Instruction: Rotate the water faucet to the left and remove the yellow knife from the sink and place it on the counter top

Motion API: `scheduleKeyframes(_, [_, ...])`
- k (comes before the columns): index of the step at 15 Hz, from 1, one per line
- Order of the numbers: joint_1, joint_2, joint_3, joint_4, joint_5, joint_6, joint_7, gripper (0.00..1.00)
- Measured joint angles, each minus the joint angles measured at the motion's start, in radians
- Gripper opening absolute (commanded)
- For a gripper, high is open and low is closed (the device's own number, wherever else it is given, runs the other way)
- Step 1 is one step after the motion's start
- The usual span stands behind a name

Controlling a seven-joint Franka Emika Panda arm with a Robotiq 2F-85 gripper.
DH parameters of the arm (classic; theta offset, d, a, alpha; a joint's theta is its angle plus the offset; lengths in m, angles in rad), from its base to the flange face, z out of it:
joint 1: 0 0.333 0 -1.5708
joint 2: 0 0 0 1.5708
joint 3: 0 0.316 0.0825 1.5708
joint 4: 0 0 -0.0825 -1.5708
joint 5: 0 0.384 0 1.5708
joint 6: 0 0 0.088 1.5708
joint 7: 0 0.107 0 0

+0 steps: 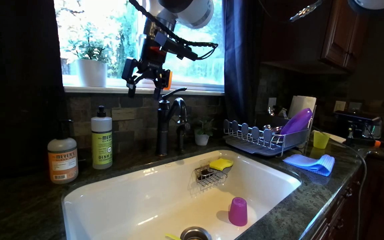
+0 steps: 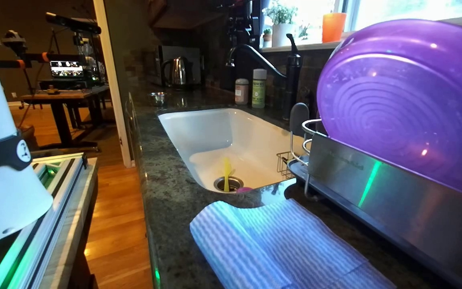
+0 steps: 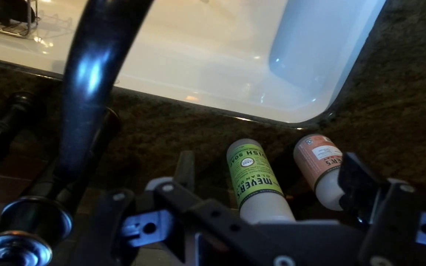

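- Sink (image 1: 112,200): white, deep, rounded corners.
- Bench (image 2: 163,168): dark speckled stone around it.
- Water faucet (image 1: 162,130): dark metal, upright behind the sink, arched spout (image 3: 91,74) out over it, lever (image 1: 174,93) angled up.
- Yellow knife (image 2: 227,170): small, slim; I see it lying in the sink, partly over the drain (image 1: 196,233).

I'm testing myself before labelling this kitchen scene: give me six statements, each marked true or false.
1. The gripper stands open, with nothing between its jaws. True.
2. A blue striped cloth lies on the counter top, beside the dish rack. True.
3. The yellow knife lies on the counter top. False: it is in the sink, at the metal drain.
4. The purple cup stands in the dish rack. False: it is in the sink.
5. The dish soap bottle has a green label. True.
6. The water faucet is white. False: it is nearly black.
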Motion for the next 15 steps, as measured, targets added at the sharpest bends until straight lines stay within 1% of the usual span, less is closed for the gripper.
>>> scheduleKeyframes(7, [0.002,0.0,-0.009,0.007,-0.001,0.0,0.001,1.0])
scheduleKeyframes(11, [0.011,-0.019,-0.03,0.014,-0.026,0.039,0.067,1.0])
scheduleKeyframes(13, [0.017,-0.043,-0.043,0.013,-0.045,0.01,0.108,1.0])
scheduleKeyframes(15, [0.022,-0.067,-0.048,0.01,-0.057,-0.05,0.149,1.0])
